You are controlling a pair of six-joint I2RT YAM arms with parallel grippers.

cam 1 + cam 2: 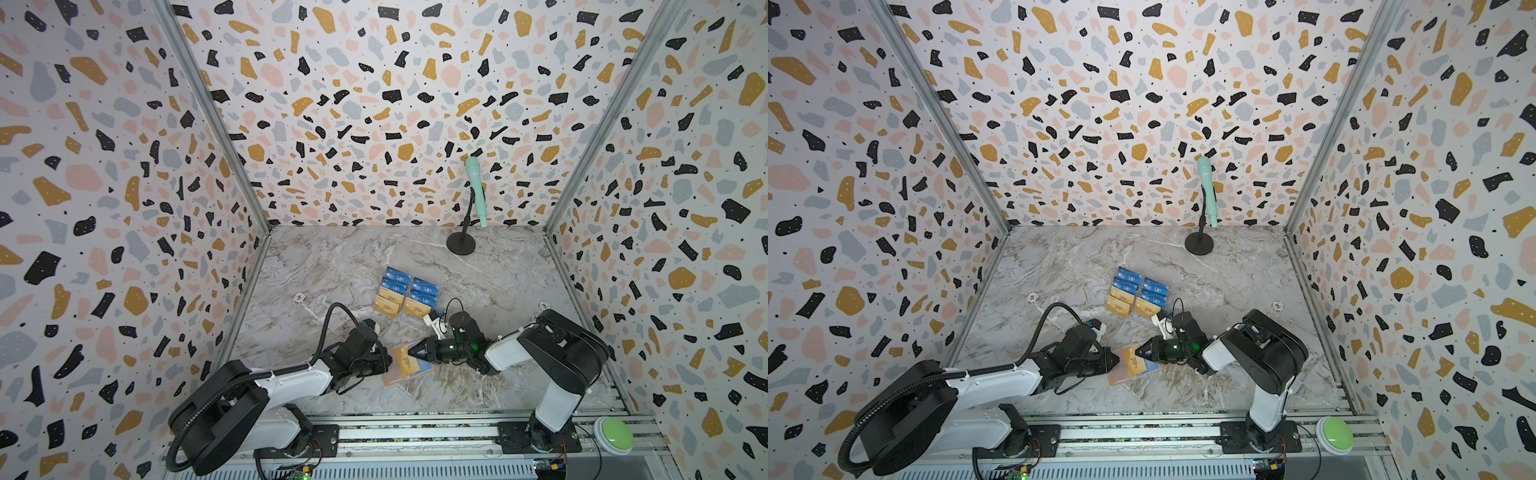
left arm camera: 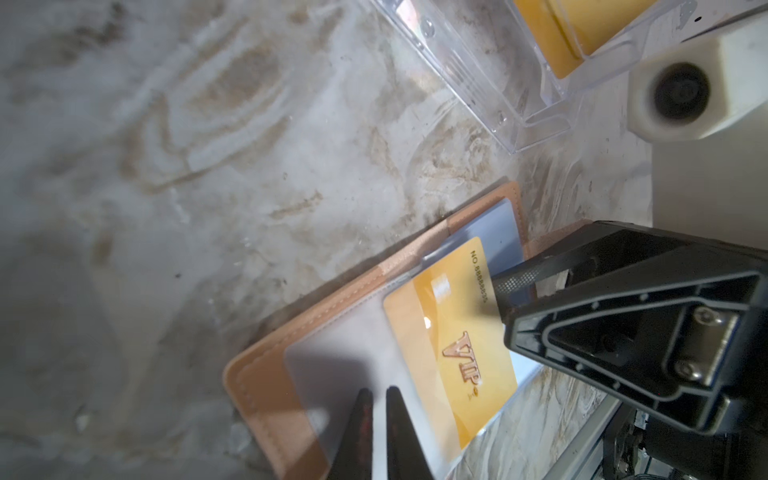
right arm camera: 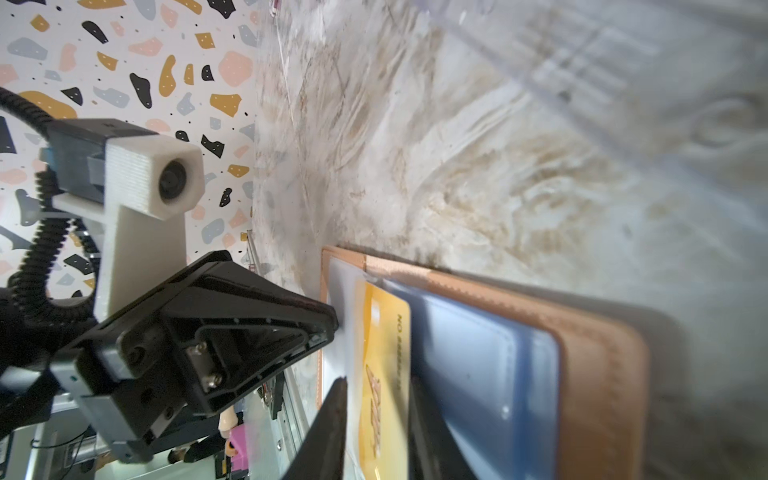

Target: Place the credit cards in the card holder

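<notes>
Left wrist view gives the clearest read: the card holder (image 2: pixel 266 328) lies open and flat on the worktop (image 2: pixel 208 166). One gold card (image 2: pixel 457 332) sits partly under its clear sleeve (image 2: pixel 345 361), skewed to the pocket, with one end sticking out. The right fingers (image 2: pixel 517 280) stand parted on either side of that free end, straddling it rather than clamping it. The left fingers (image 2: pixel 357 428) hover at the sleeve's opposite edge with only a sliver of gap between them; whether they pinch the film I cannot tell.

The step in hand looks like seating this card. To do it well I would square the card to the pocket first. Then I would push low and along the sleeve, with the left side pinning the holder so it does not skate. The film is thin and will likely buckle if the card goes in crooked.

In both top views the holder rests near the front edge between the two arms. The other credit cards (image 1: pixel 405 293), blue and gold, wait in a clear tiered stand (image 1: pixel 409 321) just behind. The worktop is smooth and marble-look, probably slippery. Terrazzo-print walls (image 1: pixel 353 104) close three sides. A mint microphone (image 1: pixel 476 187) on a black stand is at the back, and a green button (image 1: pixel 614 434) sits on the front rail
</notes>
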